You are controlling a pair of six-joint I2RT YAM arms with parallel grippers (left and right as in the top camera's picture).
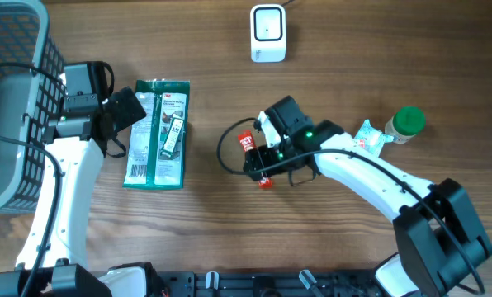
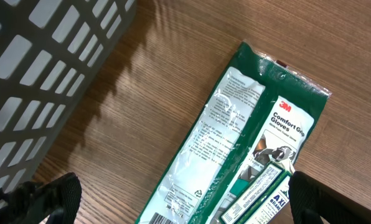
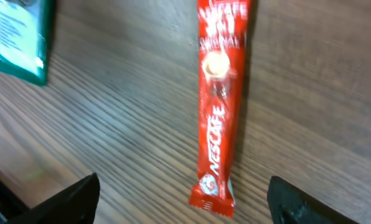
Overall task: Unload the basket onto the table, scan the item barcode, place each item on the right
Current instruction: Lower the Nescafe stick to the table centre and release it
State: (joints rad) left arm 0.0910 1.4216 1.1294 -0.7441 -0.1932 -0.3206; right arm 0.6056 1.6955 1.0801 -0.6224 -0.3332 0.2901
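A red Nescafe stick lies flat on the wooden table. My right gripper hangs over it, open, one finger on each side, touching nothing. In the overhead view the stick shows partly under the right gripper. A green pack of 3M gloves lies to the left. My left gripper is open above the pack, whose barcode shows at the frame's bottom edge. The white scanner stands at the far middle of the table.
A grey mesh basket fills the far left, close to the left arm. A green-capped bottle and a small blue-white packet lie at the right. A black cable loops beside the right gripper.
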